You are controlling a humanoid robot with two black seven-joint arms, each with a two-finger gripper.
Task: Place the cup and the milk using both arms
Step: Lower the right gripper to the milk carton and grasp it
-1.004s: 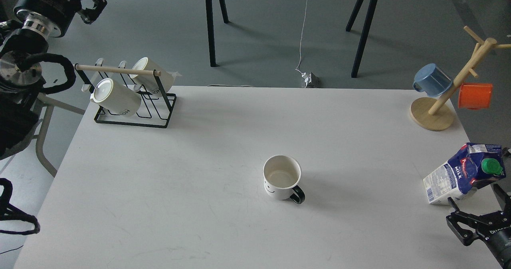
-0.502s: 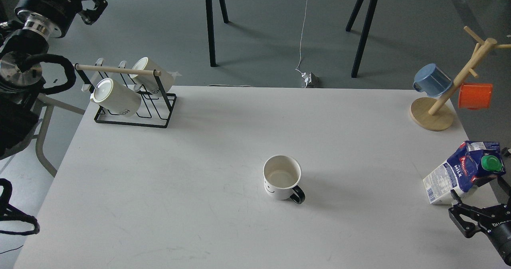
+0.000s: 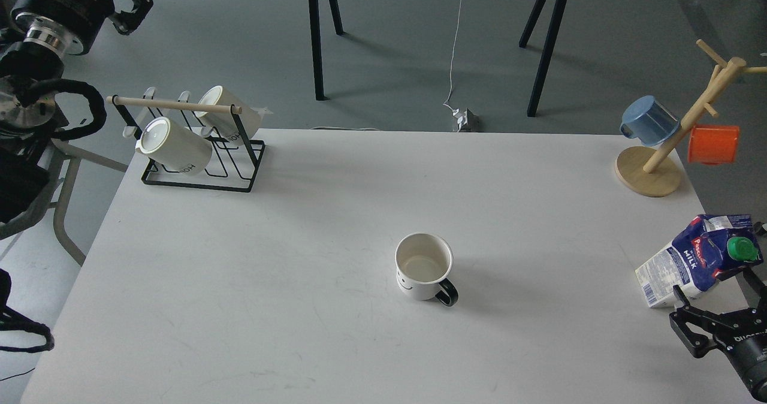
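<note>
The cup (image 3: 423, 265), a white mug with a black handle and a smiley face, stands upright near the middle of the white table (image 3: 299, 242). The milk (image 3: 695, 261), a blue and white carton with a green cap, stands at the table's right edge. My right gripper (image 3: 716, 293) is open at the lower right, its fingers on either side of the carton's near lower part. My left gripper (image 3: 129, 5) is far off at the top left, over the floor, with its fingers apart and empty.
A black wire rack (image 3: 201, 164) with two white mugs stands at the table's back left. A wooden mug tree (image 3: 650, 173) with a blue cup (image 3: 648, 120) and an orange cup (image 3: 713, 143) stands at the back right. Stand legs are on the floor beyond.
My right gripper has barely moved beside the milk carton, which shifted slightly. My left arm has drifted a little to the left. The cup has not moved.
</note>
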